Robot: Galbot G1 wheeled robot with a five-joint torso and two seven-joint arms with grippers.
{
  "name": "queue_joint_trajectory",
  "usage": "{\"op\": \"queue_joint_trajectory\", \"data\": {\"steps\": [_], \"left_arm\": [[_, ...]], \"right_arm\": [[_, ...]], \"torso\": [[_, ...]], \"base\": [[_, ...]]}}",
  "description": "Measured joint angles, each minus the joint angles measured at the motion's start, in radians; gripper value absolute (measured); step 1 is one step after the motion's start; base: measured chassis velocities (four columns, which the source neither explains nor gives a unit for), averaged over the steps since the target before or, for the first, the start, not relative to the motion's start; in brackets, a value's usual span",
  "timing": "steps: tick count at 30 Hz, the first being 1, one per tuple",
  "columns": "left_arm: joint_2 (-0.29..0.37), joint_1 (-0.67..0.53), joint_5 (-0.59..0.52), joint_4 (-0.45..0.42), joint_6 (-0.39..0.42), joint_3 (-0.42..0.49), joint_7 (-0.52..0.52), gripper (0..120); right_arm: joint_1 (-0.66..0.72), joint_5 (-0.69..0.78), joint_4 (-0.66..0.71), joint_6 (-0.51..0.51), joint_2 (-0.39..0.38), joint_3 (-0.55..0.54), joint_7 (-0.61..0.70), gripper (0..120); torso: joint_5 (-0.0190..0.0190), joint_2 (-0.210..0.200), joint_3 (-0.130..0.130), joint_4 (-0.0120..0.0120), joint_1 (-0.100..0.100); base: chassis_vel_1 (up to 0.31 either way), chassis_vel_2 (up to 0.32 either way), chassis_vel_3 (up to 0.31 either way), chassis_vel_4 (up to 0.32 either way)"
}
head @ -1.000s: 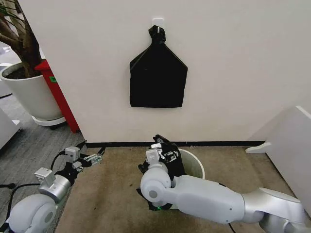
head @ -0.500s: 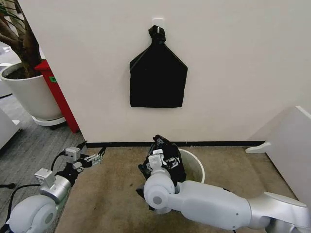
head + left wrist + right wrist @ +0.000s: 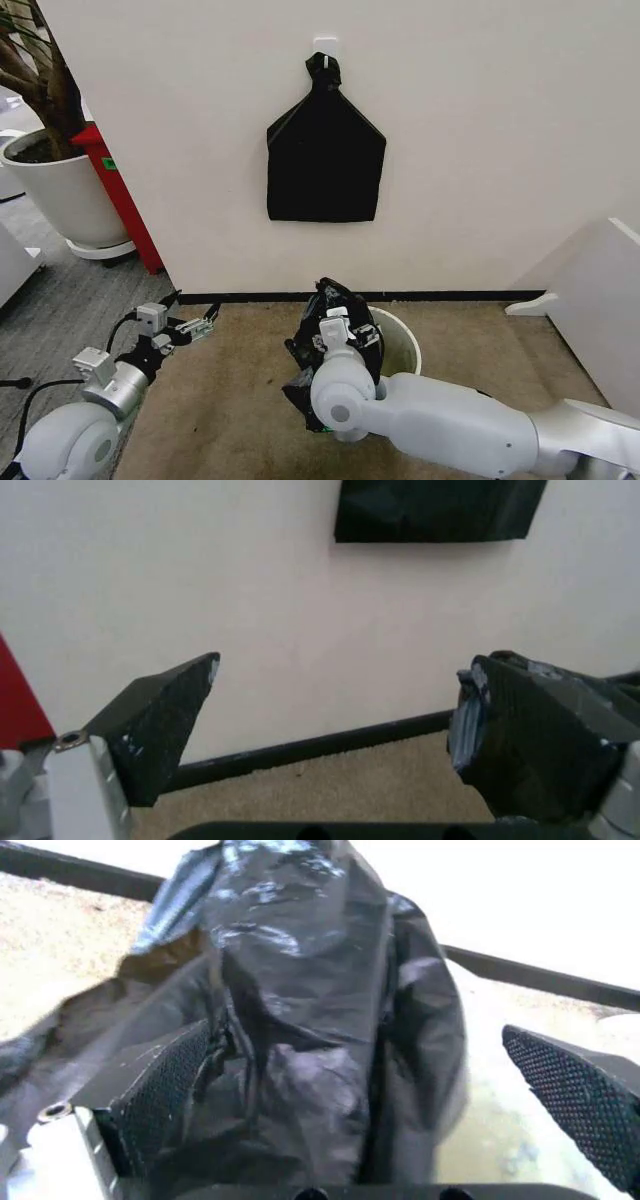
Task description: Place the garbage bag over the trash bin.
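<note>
The garbage bag (image 3: 322, 305) is a crinkled, glossy black heap bunched at the left rim of the trash bin (image 3: 403, 345), a small cream-white round bin on the tan carpet near the wall. My right gripper (image 3: 338, 328) is over the bag, by the bin's left rim. In the right wrist view the right gripper (image 3: 355, 1036) is open, its fingers (image 3: 165, 1091) spread wide, with the bag (image 3: 300, 990) piled between them and lying against one finger. My left gripper (image 3: 196, 325) hovers open over the carpet to the left, holding nothing; the left wrist view shows the left gripper (image 3: 342, 666) facing the wall.
A flat black house-shaped bundle (image 3: 325, 155) hangs on the wall above the bin. A large white plant pot (image 3: 60, 195) and a red panel (image 3: 122, 200) stand at the far left. A white board (image 3: 600, 300) stands on the right.
My right arm has shifted a little to the right, toward the bin, and the bag has bulged out more on the left of the gripper. The left arm has stayed put.
</note>
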Motion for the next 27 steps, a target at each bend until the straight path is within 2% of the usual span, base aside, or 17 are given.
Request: {"op": "queue_joint_trajectory", "data": {"steps": [5,10,16,19,20,23,27], "left_arm": [[0.025,-0.017,-0.001,-0.023,0.031,0.03,-0.004,100],[0.064,-0.096,-0.005,-0.036,0.06,0.152,-0.037,100],[0.076,-0.148,-0.005,-0.039,0.097,0.22,-0.05,100],[0.106,-0.219,-0.006,-0.04,0.142,0.327,-0.078,100],[0.106,-0.219,-0.006,-0.04,0.142,0.327,-0.078,100],[0.117,-0.281,-0.005,-0.019,0.157,0.4,-0.095,100],[0.124,-0.291,-0.01,-0.014,0.165,0.396,-0.102,100]], "right_arm": [[-0.009,0.001,0.013,-0.002,-0.029,0.005,0.0,100],[-0.024,0.002,0.022,-0.005,-0.058,0.023,0.0,100],[-0.022,0.02,0.031,-0.01,-0.068,0.043,0.0,100],[-0.028,0.025,0.042,-0.012,-0.094,0.043,0.0,100],[-0.028,0.025,0.042,-0.012,-0.094,0.043,0.0,100],[-0.038,0.027,0.052,-0.005,-0.098,0.053,0.0,100],[-0.027,0.072,0.077,0.015,-0.074,0.078,-0.001,100]], "torso": [[0.0003,0.0,0.0,0.0,0.0],[0.0,0.0,0.0,-0.0006,0.0],[0.0002,0.0,0.0,0.0003,0.0],[0.0002,0.0,0.0,-0.0003,0.0],[0.0002,0.0,0.0,-0.0003,0.0],[-0.0001,0.0,0.0,-0.0006,0.0],[-0.0001,0.0,0.0,-0.0004,0.0]], "base": [[0.0,0.0,0.0,0.0],[0.0,0.0,0.0,0.0],[0.0,0.0,0.0,0.0],[0.0,0.0,0.0,0.0],[0.0,0.0,0.0,0.0],[0.0,0.0,0.0,0.0],[0.0,0.0,0.0,0.0]]}}
